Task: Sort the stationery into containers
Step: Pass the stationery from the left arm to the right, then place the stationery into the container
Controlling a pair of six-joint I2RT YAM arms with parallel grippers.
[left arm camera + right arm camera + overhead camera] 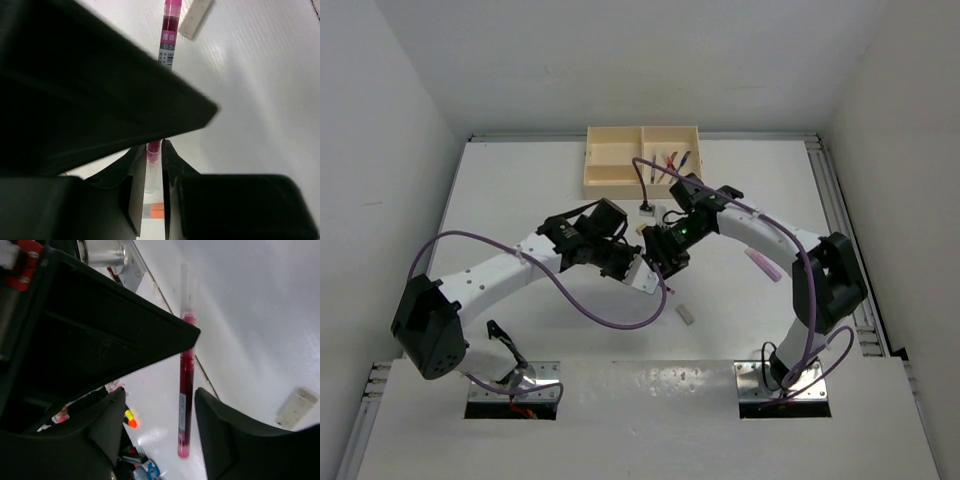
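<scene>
A red pen (167, 40) runs away from my left gripper (150, 172), whose jaws are pressed on its clear end. In the top view the left gripper (638, 268) and the right gripper (666, 260) meet at the table's middle. My right gripper (160, 412) is open, its jaws on either side of the same red pen (185, 390) without touching it. The orange marker (130, 419) shows behind the left gripper's jaws (156, 211). A beige eraser block (686, 314) lies just in front of the grippers. The cream tray (610, 160) stands at the back, with pens (670, 162) in its right compartment.
A pink object (763, 264) lies right of the grippers, under the right arm. A tan block (642, 229) sits between the tray and the grippers. Purple cables loop over both arms.
</scene>
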